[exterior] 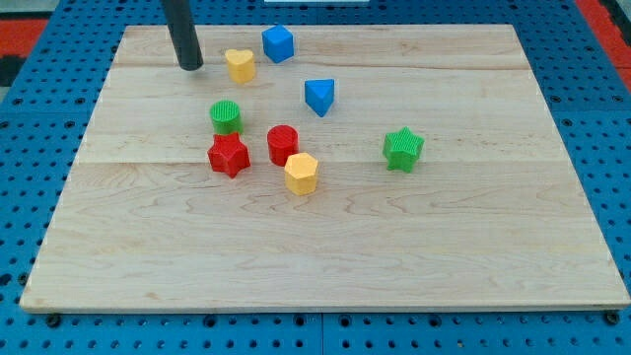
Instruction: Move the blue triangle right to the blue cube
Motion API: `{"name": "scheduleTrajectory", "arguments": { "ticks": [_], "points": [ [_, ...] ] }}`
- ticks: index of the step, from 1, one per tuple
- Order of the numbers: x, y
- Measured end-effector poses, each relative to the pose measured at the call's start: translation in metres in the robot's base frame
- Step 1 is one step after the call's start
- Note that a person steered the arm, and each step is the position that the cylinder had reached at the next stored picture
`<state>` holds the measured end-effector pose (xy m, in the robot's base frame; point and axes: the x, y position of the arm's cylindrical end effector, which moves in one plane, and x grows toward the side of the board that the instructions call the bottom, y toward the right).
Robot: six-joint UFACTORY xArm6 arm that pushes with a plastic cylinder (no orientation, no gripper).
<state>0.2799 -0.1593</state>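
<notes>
My tip [191, 66]: end effector a plain rod with nothing grasped, upper left of the frame, just left of the yellow heart [240, 65]. Blue cube [278, 43]: top centre of the wooden table [473, 247]. Blue triangle [319, 97]: below and right of the cube, apart from it, well right of my tip.

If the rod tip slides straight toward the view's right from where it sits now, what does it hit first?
Most likely the yellow heart block, just right of my tip and roughly level with it. The blue cube sits further right and slightly higher, so it probably stays clear; depth is hard to judge.
</notes>
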Motion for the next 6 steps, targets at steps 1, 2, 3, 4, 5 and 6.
{"name": "scheduleTrajectory", "arguments": {
  "ticks": [1, 2, 3, 4, 5, 6],
  "points": [
    [0.000, 0.046],
    [0.011, 0.071],
    [0.052, 0.071],
    [0.070, 0.098],
    [0.071, 0.150],
    [0.071, 0.190]
  ]
}}
